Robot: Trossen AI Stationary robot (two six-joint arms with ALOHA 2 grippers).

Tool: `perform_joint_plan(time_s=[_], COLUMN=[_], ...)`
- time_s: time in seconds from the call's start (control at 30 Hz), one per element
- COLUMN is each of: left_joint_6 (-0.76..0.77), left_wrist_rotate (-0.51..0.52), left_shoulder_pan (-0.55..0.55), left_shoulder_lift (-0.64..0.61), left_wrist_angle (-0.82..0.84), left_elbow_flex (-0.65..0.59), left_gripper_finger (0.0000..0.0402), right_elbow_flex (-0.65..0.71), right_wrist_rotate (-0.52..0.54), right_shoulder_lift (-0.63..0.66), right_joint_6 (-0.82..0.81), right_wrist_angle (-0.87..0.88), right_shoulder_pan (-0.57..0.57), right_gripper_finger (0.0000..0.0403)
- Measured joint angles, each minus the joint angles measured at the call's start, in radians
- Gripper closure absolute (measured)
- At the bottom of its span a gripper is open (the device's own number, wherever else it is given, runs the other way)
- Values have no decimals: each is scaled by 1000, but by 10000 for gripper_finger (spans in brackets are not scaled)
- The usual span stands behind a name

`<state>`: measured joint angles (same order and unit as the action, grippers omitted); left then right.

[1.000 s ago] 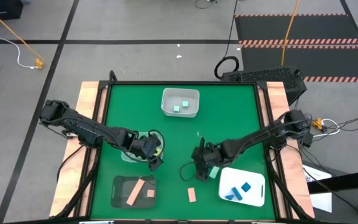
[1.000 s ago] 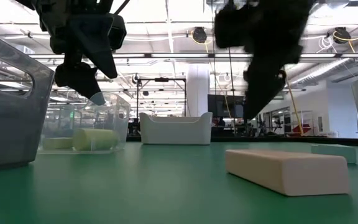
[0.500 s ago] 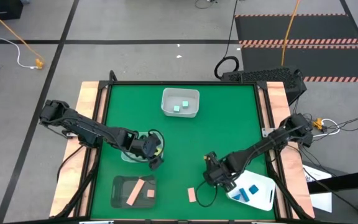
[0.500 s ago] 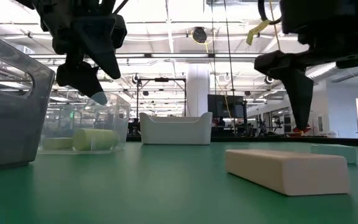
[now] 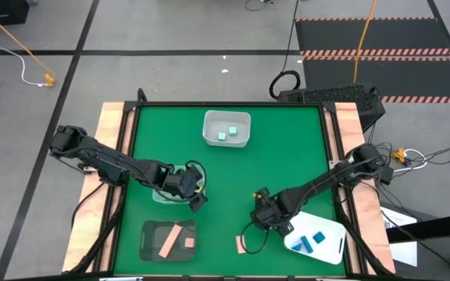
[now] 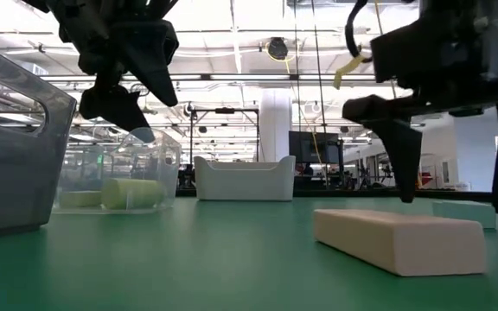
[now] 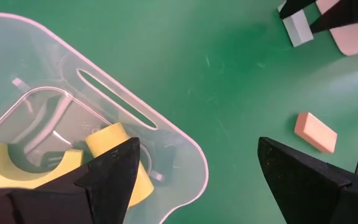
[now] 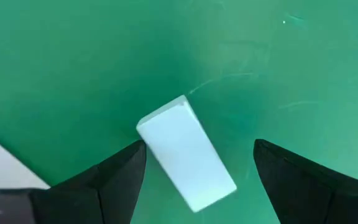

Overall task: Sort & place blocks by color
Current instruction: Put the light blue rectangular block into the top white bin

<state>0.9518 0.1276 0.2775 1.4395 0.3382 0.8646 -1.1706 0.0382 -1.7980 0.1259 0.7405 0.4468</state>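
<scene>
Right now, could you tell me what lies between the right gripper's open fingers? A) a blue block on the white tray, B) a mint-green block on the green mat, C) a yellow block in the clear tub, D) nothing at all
B: the right wrist view shows the mint-green block lying on the green mat inside the right gripper, whose open fingers stand either side of it without touching it.

clear glossy plastic tub (image 7: 166, 134), matt green mat (image 5: 287, 156)

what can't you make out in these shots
- High view: the mint green block under the right tool is hidden by the arm.
- Left wrist view: the yellow blocks in the clear plastic tub are partly hidden by the left tool's fingers.
</scene>
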Motion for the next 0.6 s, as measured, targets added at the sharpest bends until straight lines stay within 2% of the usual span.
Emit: perform_joint_plan(time_s=[0.13, 0.23, 0.53, 0.6], left_joint_6=[12, 17, 15, 15], left_wrist_rotate=[4, 4, 5, 5], left_shoulder_pan=[0, 0, 0, 0], left_shoulder_lift=[0, 0, 0, 0], left_wrist_angle=[0, 0, 1, 1], left_elbow_flex=[0, 0, 0, 0], left_gripper_finger=[78, 78, 78, 78], right_elbow_flex=[2, 2, 3, 3], right_wrist_rotate=[0, 11, 10, 10], right_shoulder_lift=[-22, -24, -24, -24], right_joint_6=[-2, -7, -4, -5], right_wrist_angle=[-4, -13, -30, -34], right_shoulder_pan=[-10, -10, -3, -4], right_gripper_finger=[122, 145, 282, 293])
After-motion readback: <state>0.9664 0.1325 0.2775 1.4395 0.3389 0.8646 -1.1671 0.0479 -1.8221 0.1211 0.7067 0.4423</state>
